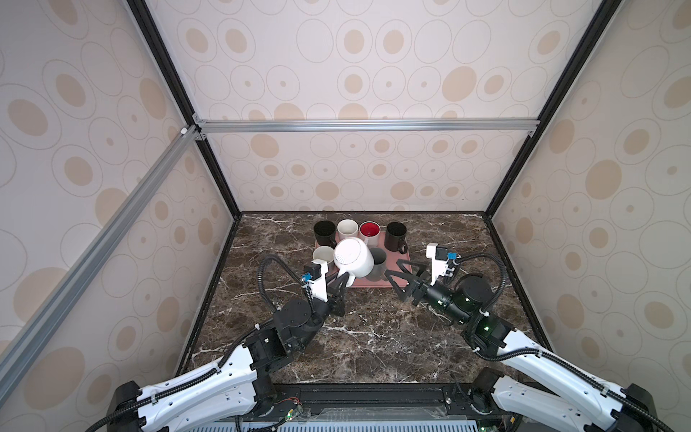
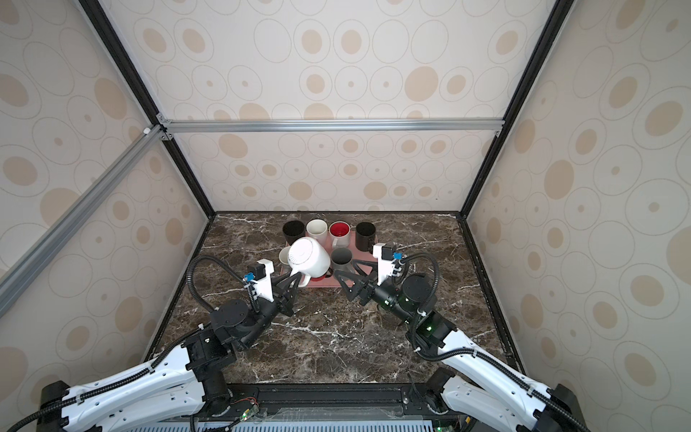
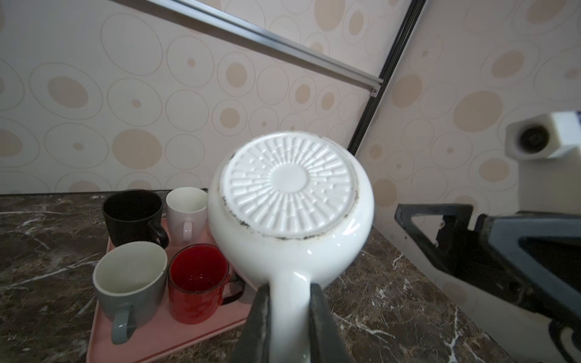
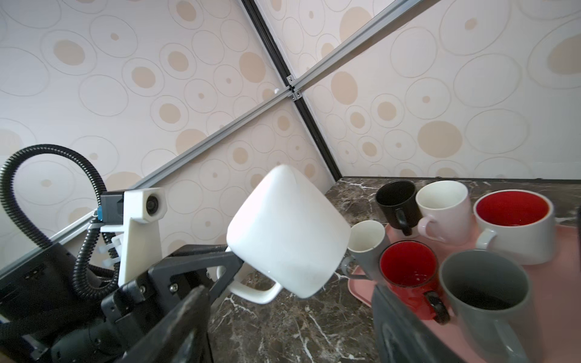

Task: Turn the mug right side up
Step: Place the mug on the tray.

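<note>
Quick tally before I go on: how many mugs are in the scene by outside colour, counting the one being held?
Black mugs: 2
White mugs: 3, with the held mug among them
Grey mugs: 2
Red mug: 1
Total: 8

White arms (image 1: 209, 377) with black joints (image 1: 295, 318), ribbed black cables (image 1: 260, 278), triangular black right tool (image 1: 393, 269).

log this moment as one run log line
white mug: lifted, base up, tilted | left gripper: shut on handle | right gripper: open, empty | flip: not done
</note>
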Robot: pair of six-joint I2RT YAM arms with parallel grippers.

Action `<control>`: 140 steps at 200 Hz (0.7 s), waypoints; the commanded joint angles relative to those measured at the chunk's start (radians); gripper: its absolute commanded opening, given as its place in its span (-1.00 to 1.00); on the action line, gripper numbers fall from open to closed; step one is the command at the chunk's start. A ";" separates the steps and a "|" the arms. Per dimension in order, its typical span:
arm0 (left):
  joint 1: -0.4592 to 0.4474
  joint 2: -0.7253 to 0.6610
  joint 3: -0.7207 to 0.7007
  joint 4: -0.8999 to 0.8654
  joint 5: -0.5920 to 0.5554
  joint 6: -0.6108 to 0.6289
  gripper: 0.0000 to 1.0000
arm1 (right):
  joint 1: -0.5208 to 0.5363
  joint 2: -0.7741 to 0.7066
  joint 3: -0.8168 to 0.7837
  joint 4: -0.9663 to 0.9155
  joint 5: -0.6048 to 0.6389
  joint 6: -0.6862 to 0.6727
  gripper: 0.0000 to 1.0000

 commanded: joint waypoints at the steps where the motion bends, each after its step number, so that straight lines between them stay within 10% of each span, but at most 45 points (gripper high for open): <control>1: 0.016 -0.021 0.015 0.335 0.022 0.055 -1.00 | 0.008 0.043 -0.005 0.187 -0.165 0.075 0.64; 140: 0.022 0.110 -0.022 0.922 0.225 -0.015 -1.00 | 0.064 0.412 0.184 0.725 -0.313 0.349 0.39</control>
